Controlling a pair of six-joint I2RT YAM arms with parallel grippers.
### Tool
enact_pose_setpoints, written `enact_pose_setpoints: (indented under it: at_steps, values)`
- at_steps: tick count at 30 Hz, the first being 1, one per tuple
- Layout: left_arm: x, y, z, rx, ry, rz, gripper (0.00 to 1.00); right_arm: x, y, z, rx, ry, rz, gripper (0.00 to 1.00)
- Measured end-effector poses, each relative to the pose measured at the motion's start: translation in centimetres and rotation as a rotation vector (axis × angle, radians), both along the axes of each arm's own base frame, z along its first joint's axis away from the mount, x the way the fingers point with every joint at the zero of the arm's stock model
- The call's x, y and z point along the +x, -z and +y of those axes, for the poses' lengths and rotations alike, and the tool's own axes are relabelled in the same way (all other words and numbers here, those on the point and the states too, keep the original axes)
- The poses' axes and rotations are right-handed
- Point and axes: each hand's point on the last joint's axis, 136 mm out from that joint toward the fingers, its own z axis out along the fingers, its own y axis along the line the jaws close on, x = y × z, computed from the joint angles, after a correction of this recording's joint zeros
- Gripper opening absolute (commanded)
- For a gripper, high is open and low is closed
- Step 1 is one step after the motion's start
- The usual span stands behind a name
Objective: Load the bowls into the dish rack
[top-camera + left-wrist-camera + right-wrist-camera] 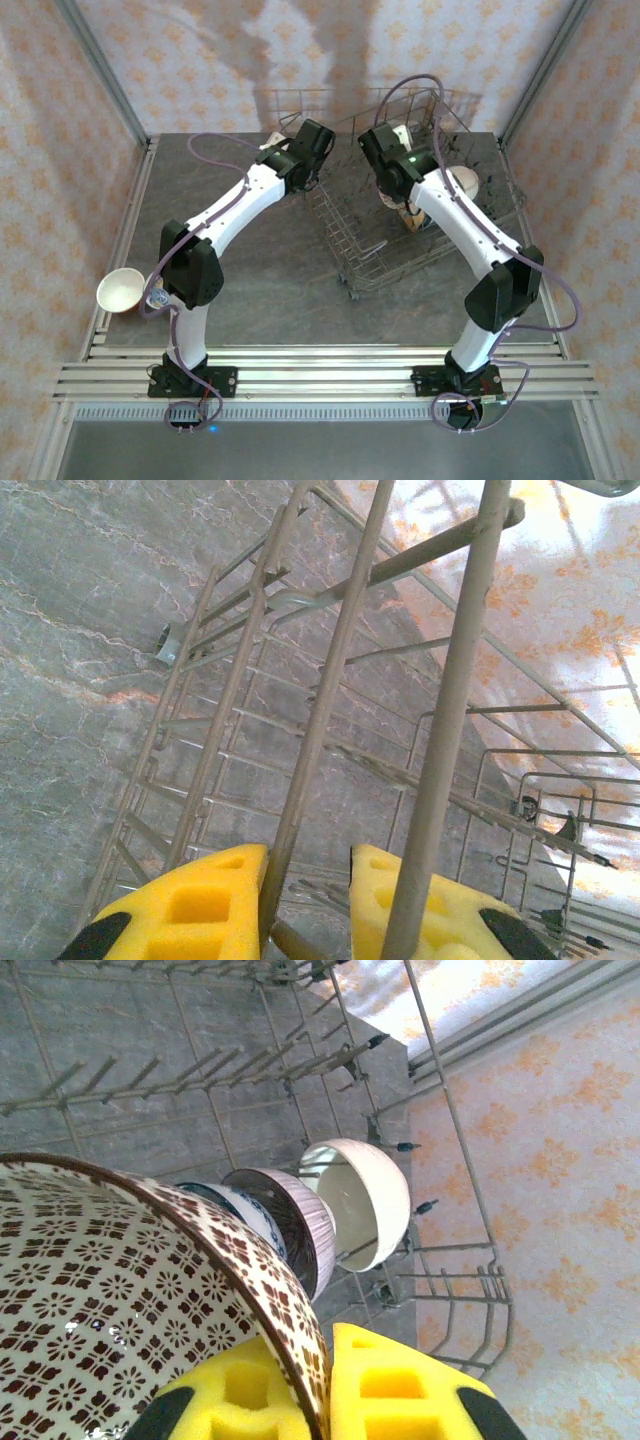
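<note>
Over dish rack [362, 256], right gripper [316, 1362] clamps patterned bowl [120, 1290] on edge; left gripper [308, 868] closed on a rack wire.

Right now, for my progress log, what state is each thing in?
dish rack: holds three bowls
white bowl: on edge in the rack
ribbed bowl: on edge beside it
blue-patterned bowl: on edge, next in line
brown-patterned bowl: gripped by its rim
cream bowl: outside the rack, left on the table
left gripper: shut on a rack wire
right gripper: shut on the brown-patterned bowl
</note>
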Motion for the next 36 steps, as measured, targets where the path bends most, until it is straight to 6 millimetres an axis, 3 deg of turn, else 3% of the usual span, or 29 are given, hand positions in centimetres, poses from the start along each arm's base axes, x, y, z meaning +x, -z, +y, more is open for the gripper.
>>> enact_pose_setpoints:
  at_steps: [7,13,26,31,36]
  values:
    - [0.0,0.0,0.0,0.0,0.007,-0.009,0.0,-0.9,2.8,-0.9,-0.121,0.031,0.013,0.0]
    - [0.0,0.0,0.0,0.004,0.013,-0.009,0.0,-1.3,3.8,0.0,-0.198,0.02,-0.02,0.0]
    - [0.0,-0.1,0.0,-0.001,0.023,-0.02,0.0,-1.3,3.1,-1.6,-0.393,0.108,-0.107,0.0]
    - [0.0,-0.1,0.0,-0.008,0.025,-0.028,0.0,-1.3,3.1,-1.5,-0.419,0.116,-0.134,0.0]
    - [0.0,-0.1,0.0,-0.016,0.031,-0.031,0.0,-1.4,3.2,0.0,-0.366,0.083,-0.164,0.0]
